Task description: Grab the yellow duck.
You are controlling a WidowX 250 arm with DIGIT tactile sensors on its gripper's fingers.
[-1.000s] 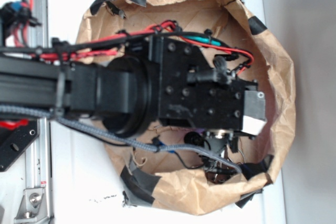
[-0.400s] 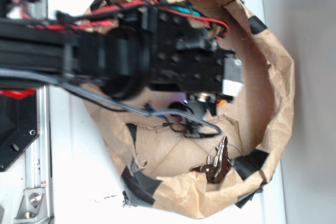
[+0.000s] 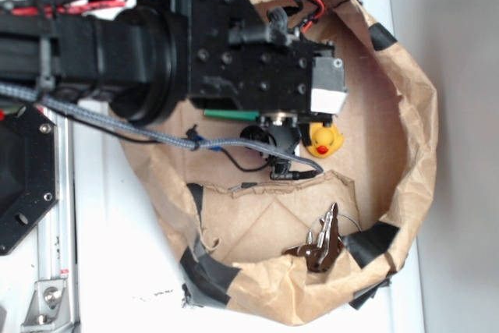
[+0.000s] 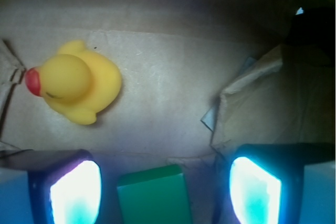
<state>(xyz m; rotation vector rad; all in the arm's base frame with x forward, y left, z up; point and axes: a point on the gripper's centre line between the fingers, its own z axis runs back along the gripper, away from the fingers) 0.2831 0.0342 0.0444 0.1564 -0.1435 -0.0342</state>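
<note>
Yellow, small rounded rubber duck: probably light, soft, slippery; best squeezed across body. Gripper wide, empty, just beside duck.

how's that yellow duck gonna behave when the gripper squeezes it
The yellow duck looks smooth and rounded, so it may slip or squirt sideways between the fingers. It seems small and probably light, likely soft rubber that gives a little.

A crumpled brown paper bag, patched with black tape, lies open on the white desk. Keys rest inside near its lower rim. A green block sits on its cardboard floor.
</note>
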